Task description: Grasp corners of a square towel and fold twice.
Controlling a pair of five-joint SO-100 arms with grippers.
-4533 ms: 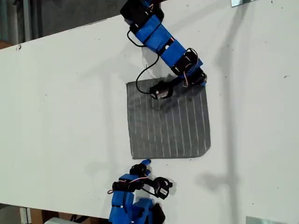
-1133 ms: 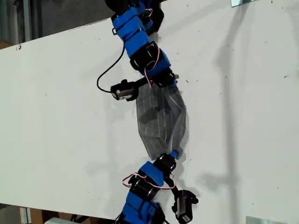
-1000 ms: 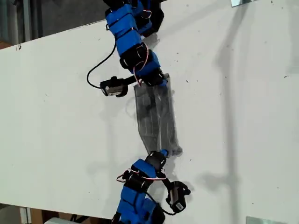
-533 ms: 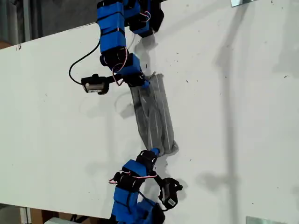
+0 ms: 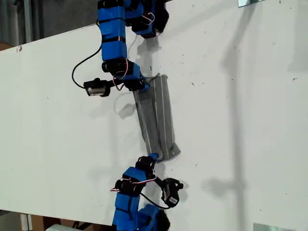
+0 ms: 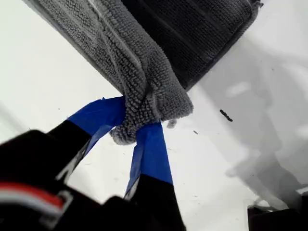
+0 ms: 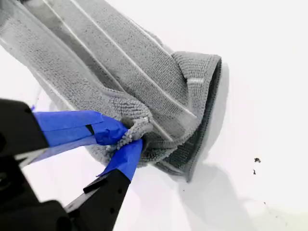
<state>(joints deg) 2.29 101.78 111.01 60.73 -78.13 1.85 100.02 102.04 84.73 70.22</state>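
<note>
The grey striped towel lies doubled over into a narrow strip on the white table, running from the far arm toward the near arm. My first gripper is shut on a corner at the strip's far end; its blue-taped fingers pinch bunched cloth at the gripper. My second gripper is shut on a corner at the near end, beside the towel's folded loop. In the second wrist view that gripper clamps the cloth by its edge.
A black cable loops off the far arm toward the exterior view's left. The table's edge runs along that view's upper left and lower left. Small metal pieces sit at its right corners. Dark specks dot the table by the towel.
Since 4.5 s ago both grippers have closed on corners and carried them to the exterior view's left, folding the flat square into a strip. In the last half second the strip settled flatter.
</note>
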